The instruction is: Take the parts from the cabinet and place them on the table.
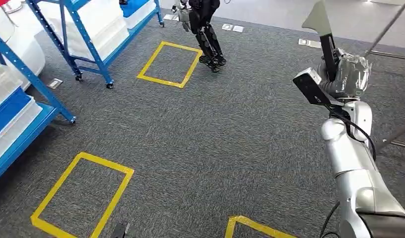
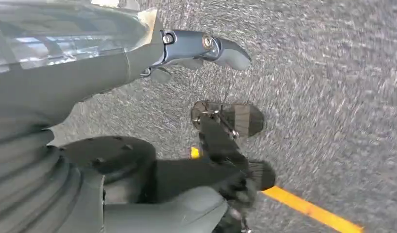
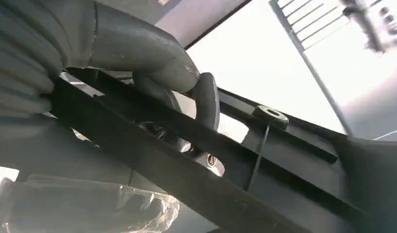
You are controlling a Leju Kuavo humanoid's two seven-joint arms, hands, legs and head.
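Note:
My right hand (image 1: 346, 74), wrapped in clear plastic, is raised at the right and grips a long black part (image 1: 329, 49) with a pale grey pointed end that stands up above it. Up close in the right wrist view, the thumb and fingers (image 3: 206, 102) curl around the ribbed black part (image 3: 293, 194). My left hand (image 2: 138, 73) hangs low over the grey carpet. One dark finger (image 2: 206, 46) is stretched out, well apart from the thumb (image 2: 186, 208), and nothing lies between them.
Blue shelving (image 1: 86, 44) with white and blue bins stands at the left and back left. Yellow tape squares (image 1: 170, 64) mark the grey carpet. Another robot's dark legs (image 1: 207, 39) stand at the back. A thin metal frame (image 1: 388, 54) rises at the right.

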